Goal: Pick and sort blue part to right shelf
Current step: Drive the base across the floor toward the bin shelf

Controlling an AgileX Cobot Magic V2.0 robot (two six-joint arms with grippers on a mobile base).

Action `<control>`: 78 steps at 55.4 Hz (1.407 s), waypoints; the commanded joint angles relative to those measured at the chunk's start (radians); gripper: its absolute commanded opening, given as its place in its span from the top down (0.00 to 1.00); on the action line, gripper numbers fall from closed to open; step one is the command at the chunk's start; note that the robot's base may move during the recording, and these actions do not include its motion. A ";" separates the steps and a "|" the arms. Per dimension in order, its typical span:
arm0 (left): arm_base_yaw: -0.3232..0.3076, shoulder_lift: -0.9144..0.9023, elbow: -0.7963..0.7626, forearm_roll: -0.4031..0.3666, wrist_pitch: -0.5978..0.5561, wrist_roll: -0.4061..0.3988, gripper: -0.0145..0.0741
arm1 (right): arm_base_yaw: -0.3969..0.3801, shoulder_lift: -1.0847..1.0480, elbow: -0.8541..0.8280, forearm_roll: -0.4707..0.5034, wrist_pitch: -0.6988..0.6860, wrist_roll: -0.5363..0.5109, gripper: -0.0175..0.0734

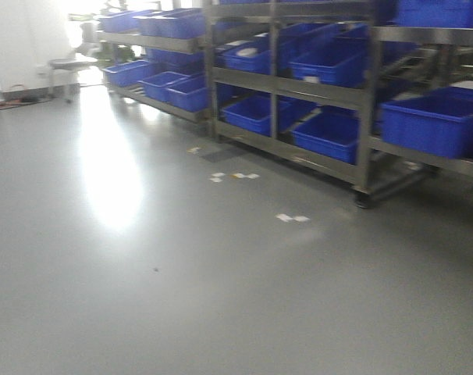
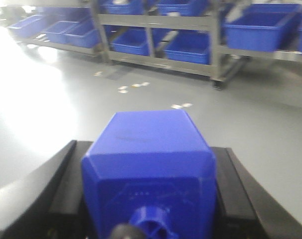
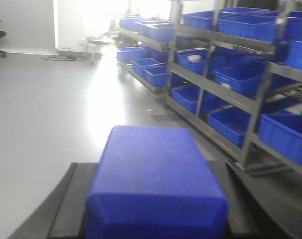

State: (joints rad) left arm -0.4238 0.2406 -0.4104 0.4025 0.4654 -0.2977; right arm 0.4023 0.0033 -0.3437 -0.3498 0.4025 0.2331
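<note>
Left gripper (image 2: pixel 147 152) clamps a faceted blue part (image 2: pixel 151 134); right gripper (image 3: pixel 152 169) clamps a smooth blue block (image 3: pixel 153 184), facing the right shelf (image 1: pixel 283 87).

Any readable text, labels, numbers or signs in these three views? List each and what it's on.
No legible text in any view.
Blue bevelled part, left wrist view: faint raised marks on its near face, too blurred to read.
Blue rectangular part, right wrist view: no marking visible.
Blue bins on the right shelf: no readable labels.
White floor scraps: too small to tell.
</note>
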 commanded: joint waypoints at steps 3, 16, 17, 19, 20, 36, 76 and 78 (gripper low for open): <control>-0.003 0.013 -0.029 0.014 -0.084 -0.003 0.51 | -0.001 0.018 -0.026 -0.024 -0.092 -0.006 0.58; -0.003 0.013 -0.029 0.014 -0.084 -0.003 0.51 | -0.001 0.018 -0.026 -0.024 -0.092 -0.006 0.58; -0.003 0.013 -0.029 0.014 -0.084 -0.003 0.51 | -0.001 0.018 -0.026 -0.024 -0.092 -0.006 0.58; -0.003 0.013 -0.029 0.014 -0.084 -0.003 0.51 | -0.001 0.018 -0.026 -0.024 -0.092 -0.006 0.58; -0.003 0.013 -0.029 0.014 -0.084 -0.003 0.51 | -0.001 0.018 -0.026 -0.024 -0.092 -0.006 0.58; -0.003 0.013 -0.029 0.014 -0.084 -0.003 0.51 | -0.001 0.018 -0.026 -0.024 -0.092 -0.006 0.58; -0.003 0.013 -0.029 0.014 -0.084 -0.003 0.51 | -0.001 0.018 -0.026 -0.024 -0.092 -0.006 0.58; -0.003 0.013 -0.029 0.014 -0.084 -0.003 0.51 | -0.001 0.018 -0.026 -0.024 -0.092 -0.006 0.58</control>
State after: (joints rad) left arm -0.4238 0.2406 -0.4104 0.4025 0.4654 -0.2977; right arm 0.4023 0.0033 -0.3437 -0.3498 0.4025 0.2331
